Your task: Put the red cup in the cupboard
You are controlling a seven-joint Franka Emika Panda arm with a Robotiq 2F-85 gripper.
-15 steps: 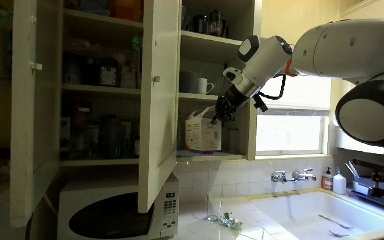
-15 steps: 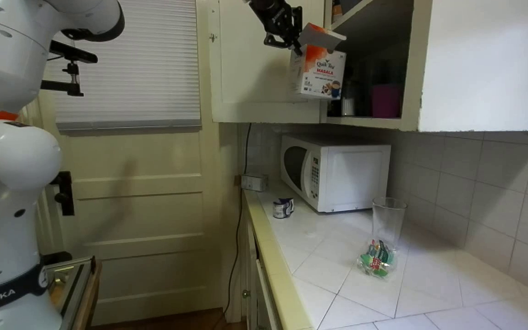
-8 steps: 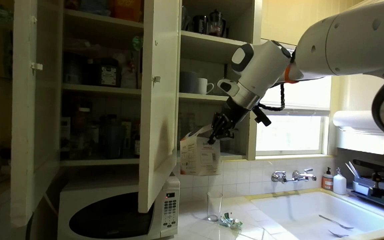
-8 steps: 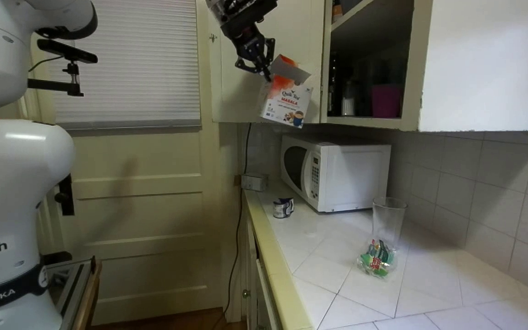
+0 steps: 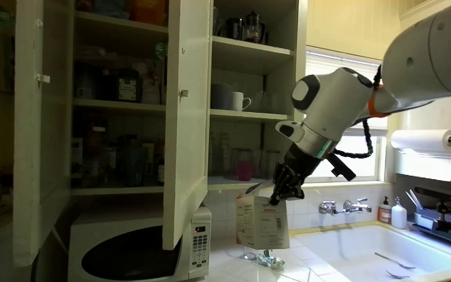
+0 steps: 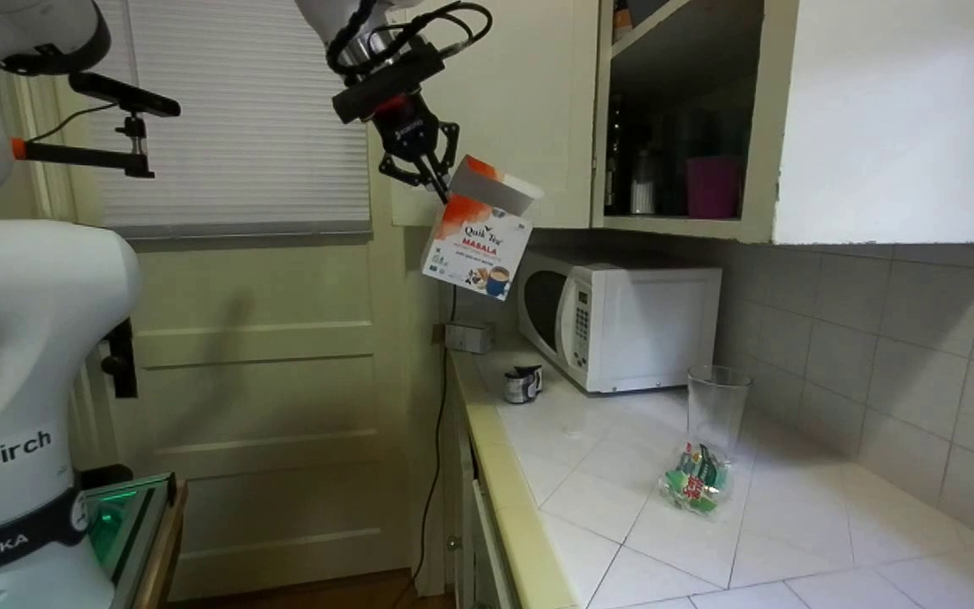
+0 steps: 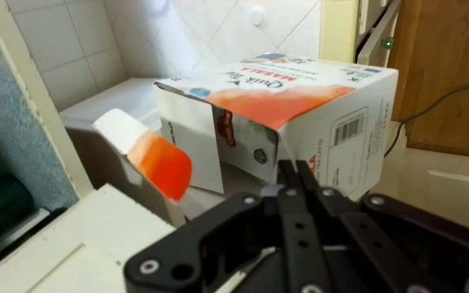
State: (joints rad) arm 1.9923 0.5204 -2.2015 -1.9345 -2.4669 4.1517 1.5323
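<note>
- Clearly, the hand [image 7: 298, 166] is clenched on a wall of the tea box [image 6: 478, 249], near its unfolded flap [image 6: 500, 188]; the box hangs in the air, tilted in an exterior view.
- The cup [image 6: 714, 188] stands upright in the cupboard [image 5: 300, 23], on the lowest shelf [image 5: 219, 181] in view, well apart from the hand.
- Clear glasses [image 5: 267, 160] stand near the cup; whether any touches it, I cannot tell.
- Two cupboard doors [image 5: 188, 129] are swung open.
- On the shelf above the cup, a white mug [image 5: 238, 101] sits just beside a dark grey vessel [image 5: 220, 96].
- Below the cupboard, the microwave [image 6: 656, 330] rests on the tiled tabletop [image 6: 588, 474].
- Near it stands a tall glass [image 6: 717, 402], with small packets [image 6: 697, 478] lying just beside the glass.
- Cutlery [image 5: 390, 259] lies in the sink [image 5: 339, 243].
</note>
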